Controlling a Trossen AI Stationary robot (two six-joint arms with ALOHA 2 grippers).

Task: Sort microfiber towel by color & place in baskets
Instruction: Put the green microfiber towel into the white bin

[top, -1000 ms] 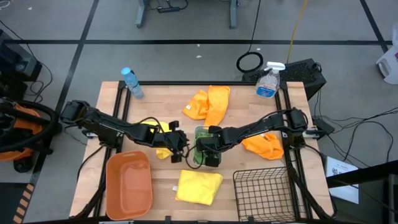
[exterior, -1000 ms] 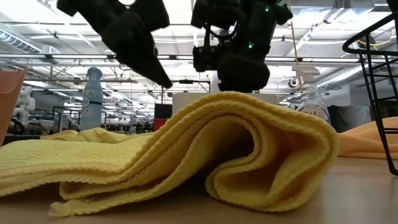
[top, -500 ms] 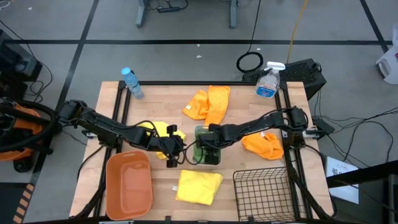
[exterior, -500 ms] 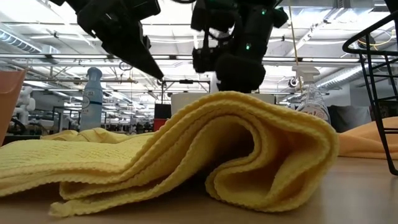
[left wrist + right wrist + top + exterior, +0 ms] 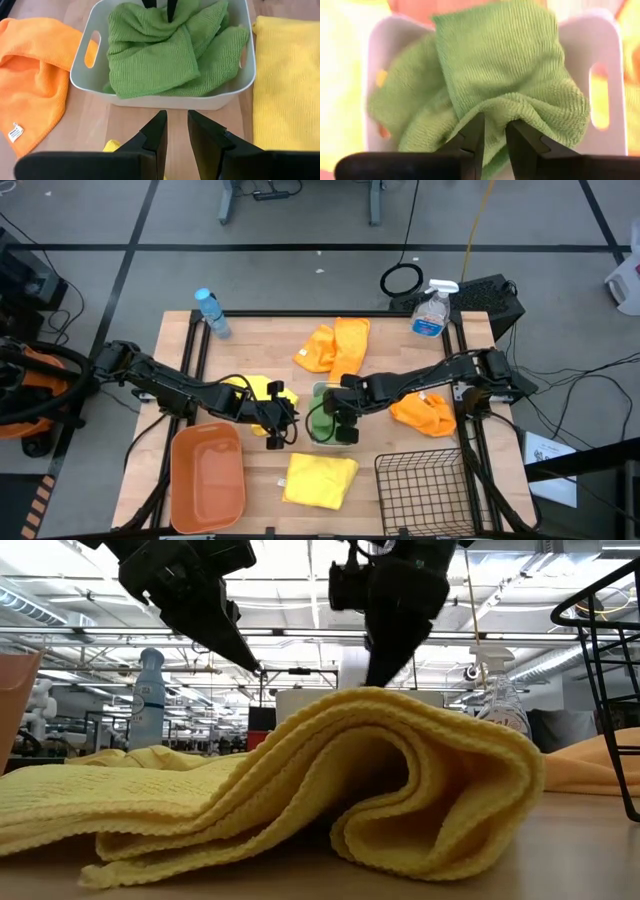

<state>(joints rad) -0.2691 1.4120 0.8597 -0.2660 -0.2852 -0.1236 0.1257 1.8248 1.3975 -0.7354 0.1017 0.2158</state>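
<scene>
So the green towel (image 5: 165,55) is going into the white bin (image 5: 85,75) in the middle of the table, and that's the step in hand right now. The right gripper (image 5: 492,131) is down over the bin with its fingers nearly closed, just above the green cloth and holding none of it. Most of the towel already sits bunched inside the bin, so this looks like the tail end of the drop-off rather than a fresh pickup.

The left gripper (image 5: 174,131) hangs just beside the bin on the left arm's side, fingers close together with only a thin gap and nothing between them. A bright yellow towel (image 5: 250,392) lies under that arm.

Plenty left to sort though: two orange towels, one (image 5: 335,345) toward the far edge and one (image 5: 422,415) by the right arm, plus a pale yellow towel (image 5: 318,478) at the near edge between the orange tub (image 5: 207,470) and the wire basket (image 5: 420,490). Both of those look empty.

Next move, probably: the right gripper can move clear of the bin, now that it has let go of the cloth and risen. Then the left one could go for the yellow towel right below it.
</scene>
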